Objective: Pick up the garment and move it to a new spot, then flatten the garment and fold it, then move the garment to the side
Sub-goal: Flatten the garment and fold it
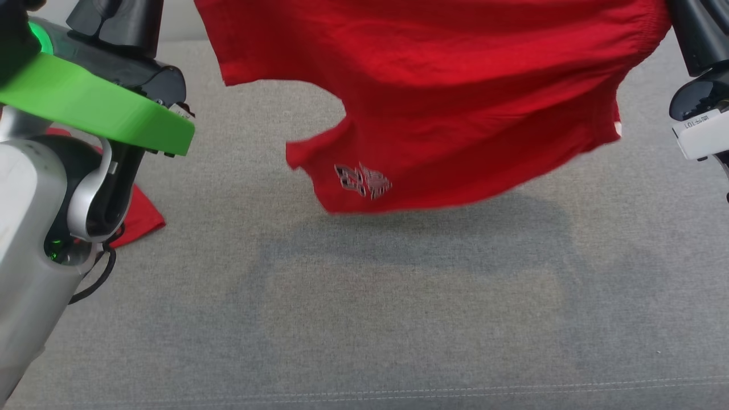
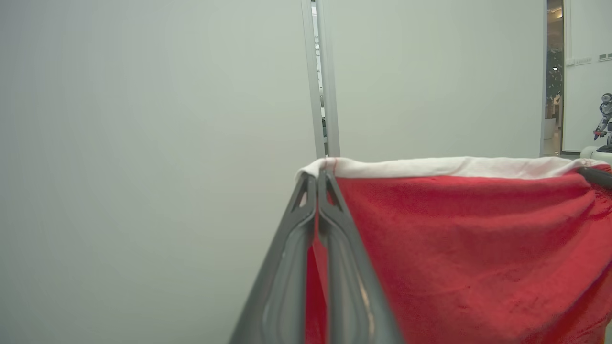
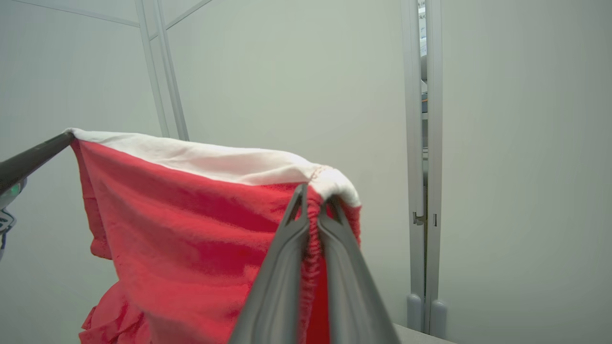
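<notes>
The garment [image 1: 444, 97] is a pair of red shorts with a white waistband and a small silver logo [image 1: 363, 181]. It hangs spread in the air above the grey fabric surface [image 1: 364, 307], with its hem clear of that surface. In the left wrist view my left gripper [image 2: 317, 174] is shut on one end of the waistband [image 2: 444, 167]. In the right wrist view my right gripper [image 3: 315, 192] is shut on the other, bunched end of the waistband [image 3: 210, 160]. The band runs taut between them.
My left arm [image 1: 85, 108], with its green ring, fills the left of the head view, and my right arm [image 1: 697, 114] stands at the right edge. A second piece of red cloth [image 1: 139, 219] lies on the surface beneath the left arm. Pale wall panels [image 3: 287, 71] stand behind.
</notes>
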